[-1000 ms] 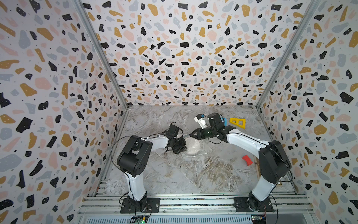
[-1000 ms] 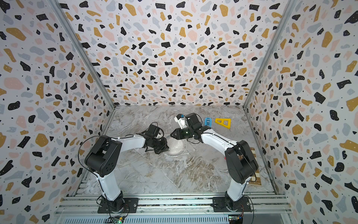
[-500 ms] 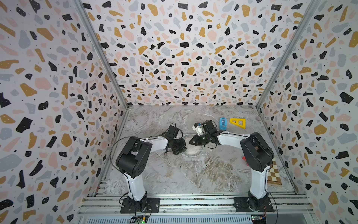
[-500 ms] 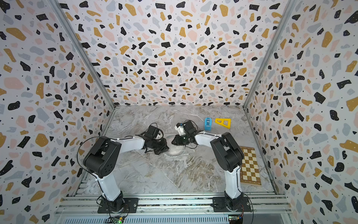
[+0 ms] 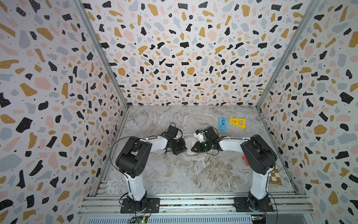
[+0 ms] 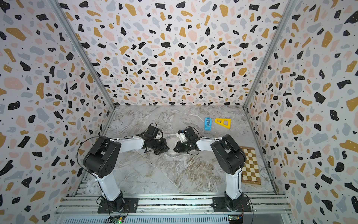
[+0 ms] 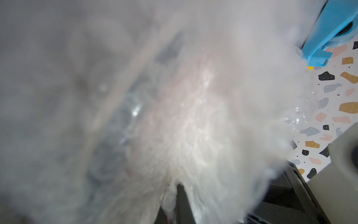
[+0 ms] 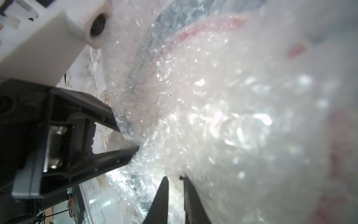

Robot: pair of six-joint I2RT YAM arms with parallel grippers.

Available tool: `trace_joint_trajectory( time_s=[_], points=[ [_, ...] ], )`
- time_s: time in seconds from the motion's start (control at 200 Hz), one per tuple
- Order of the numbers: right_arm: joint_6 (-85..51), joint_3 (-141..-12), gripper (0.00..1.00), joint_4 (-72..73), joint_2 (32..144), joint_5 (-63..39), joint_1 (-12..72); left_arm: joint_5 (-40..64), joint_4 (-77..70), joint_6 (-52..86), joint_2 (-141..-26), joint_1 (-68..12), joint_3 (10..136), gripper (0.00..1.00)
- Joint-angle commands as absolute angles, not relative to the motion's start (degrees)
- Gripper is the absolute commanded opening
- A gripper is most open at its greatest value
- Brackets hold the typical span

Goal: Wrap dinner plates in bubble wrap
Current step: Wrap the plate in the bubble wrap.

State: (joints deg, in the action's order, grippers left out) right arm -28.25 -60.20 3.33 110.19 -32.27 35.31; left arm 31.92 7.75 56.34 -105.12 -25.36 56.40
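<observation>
Moved: your right gripper [image 5: 193, 149] has come down from above the far side of the plate [image 5: 188, 142] to its right edge, and the raised white bulge of wrap [image 8: 222, 116] has gone flat.
Unmoved: your left gripper [image 5: 183, 149] sits at the plate's left edge as before.
Plate: it lies flat mid-table [image 5: 174, 174], between the two grippers and under the wrap. It is round, so no axis is longer. In both top views you see only a faint ring.
Wrap: covers the plate and bunches toward both sets of fingertips.
Rim: the red band shows through the bubbles in the right wrist view, its marks too blurred to read.
Left tool: jaws closed, pinching wrap.
Right tool: fingers [image 8: 162, 194] stand a sliver apart with film at the tips. You cannot tell whether they pinch it.
Behind: blue dispenser [image 5: 223, 123] just beside yellow triangle [image 5: 238, 123], well apart from the plate.
Right edge: checkerboard [image 6: 250, 166], hidden by the arm a second ago, now shows.
</observation>
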Motion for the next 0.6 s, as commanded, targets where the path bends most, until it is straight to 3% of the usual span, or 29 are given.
trace_joint_trajectory(
  time_s=[0.0, 0.3, 0.596],
  points=[
    [-28.0, -58.3, 0.18, 1.1, 109.8, -29.1, 35.1, 34.3, 14.0, 55.8, -104.3, -24.3, 56.2, 0.07],
    [-28.3, -57.0, 0.18, 1.3, 110.3, -28.8, 34.9, 39.0, 16.0, 56.5, -101.2, -20.7, 60.8, 0.2],
    [-28.4, -57.0, 0.18, 1.1, 110.4, -28.6, 34.9, 46.6, 10.8, 62.9, -100.2, -19.8, 66.5, 0.19]
  ],
)
